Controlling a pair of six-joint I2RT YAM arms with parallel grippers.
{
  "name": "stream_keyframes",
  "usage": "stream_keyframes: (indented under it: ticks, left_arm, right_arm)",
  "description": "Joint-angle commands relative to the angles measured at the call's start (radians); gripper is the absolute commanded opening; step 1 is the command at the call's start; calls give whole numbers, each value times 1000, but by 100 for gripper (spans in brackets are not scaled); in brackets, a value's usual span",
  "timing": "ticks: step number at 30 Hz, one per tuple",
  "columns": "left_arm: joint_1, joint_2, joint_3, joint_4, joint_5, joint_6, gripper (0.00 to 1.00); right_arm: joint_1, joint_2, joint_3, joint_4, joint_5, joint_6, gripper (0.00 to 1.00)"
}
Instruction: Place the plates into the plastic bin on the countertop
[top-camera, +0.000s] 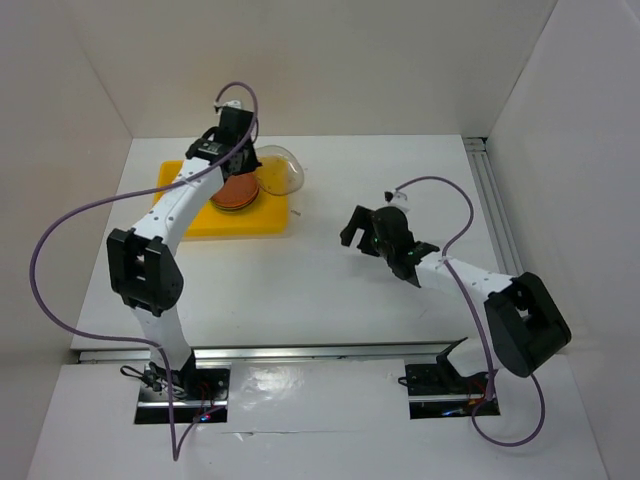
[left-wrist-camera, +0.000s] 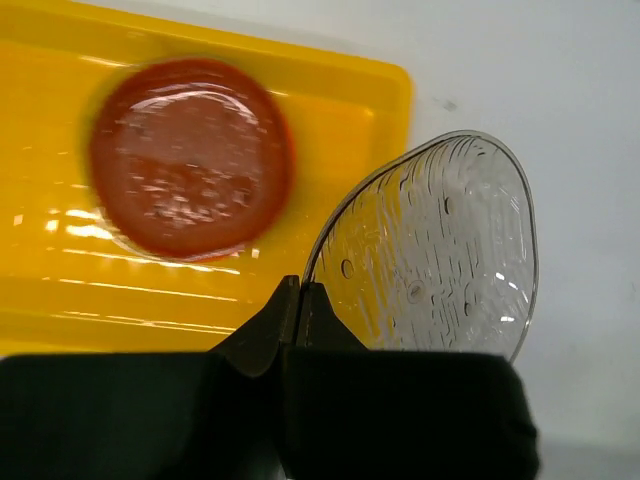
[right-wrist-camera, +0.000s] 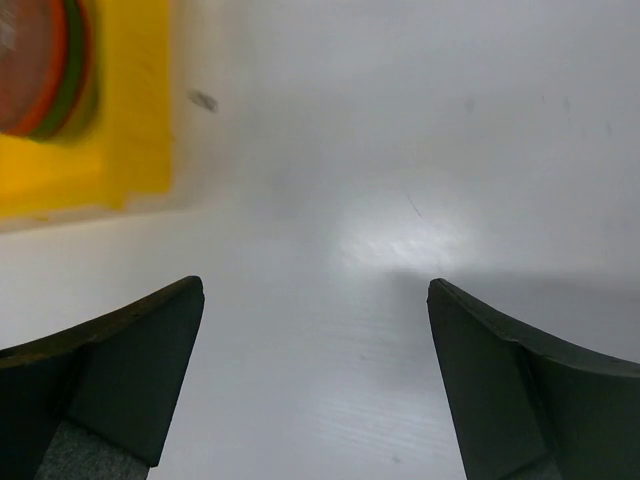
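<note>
My left gripper (top-camera: 240, 150) is shut on the rim of a clear, grey-speckled rounded plate (top-camera: 278, 170) and holds it tilted over the right end of the yellow plastic bin (top-camera: 262, 222). In the left wrist view the closed fingertips (left-wrist-camera: 300, 290) pinch the plate's edge (left-wrist-camera: 440, 250), which overhangs the bin (left-wrist-camera: 350, 110) and the white countertop. A stack of plates with an orange one on top (top-camera: 236, 192) (left-wrist-camera: 190, 155) lies in the bin. My right gripper (top-camera: 368, 222) (right-wrist-camera: 315, 290) is open and empty over the bare countertop, right of the bin (right-wrist-camera: 130, 130). An orange and a green plate edge (right-wrist-camera: 40, 60) show.
White walls enclose the table on the left, back and right. A metal rail (top-camera: 495, 200) runs along the right edge. Purple cables loop above both arms. A small dark speck (top-camera: 298, 211) lies on the countertop just right of the bin.
</note>
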Motion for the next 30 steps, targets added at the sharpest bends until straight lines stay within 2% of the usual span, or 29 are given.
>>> stream_keyframes:
  ticks: [1,4,5,6,12,14,22,30]
  left_arm:
    - [112,-67,-24,13,-130,-97,0]
    - [268,-57,-38,94,119,-88,0]
    - [304,-44,-29,110,247,-88,0]
    - [354,-12,-20,122,288,-56,0]
    - [451,144,111,145,633,90,0]
    - [465,200,132,145,705,99,0]
    - [511,275,77,174,762,138,0]
    - [552,266,51,197,730,150,0]
  right_arm:
    - [-5,3,-101,72,-37,25,100]
    - [-5,12,-174,117,-71,38,100]
    - [-5,12,-196,128,-80,38,100]
    - [6,12,-196,128,-80,27,100]
    - [35,21,-208,118,-89,-22,100]
    - [47,30,-208,108,-89,-22,100]
    - [66,30,-226,128,-117,-44,100]
    - [66,10,-246,151,-128,-64,100]
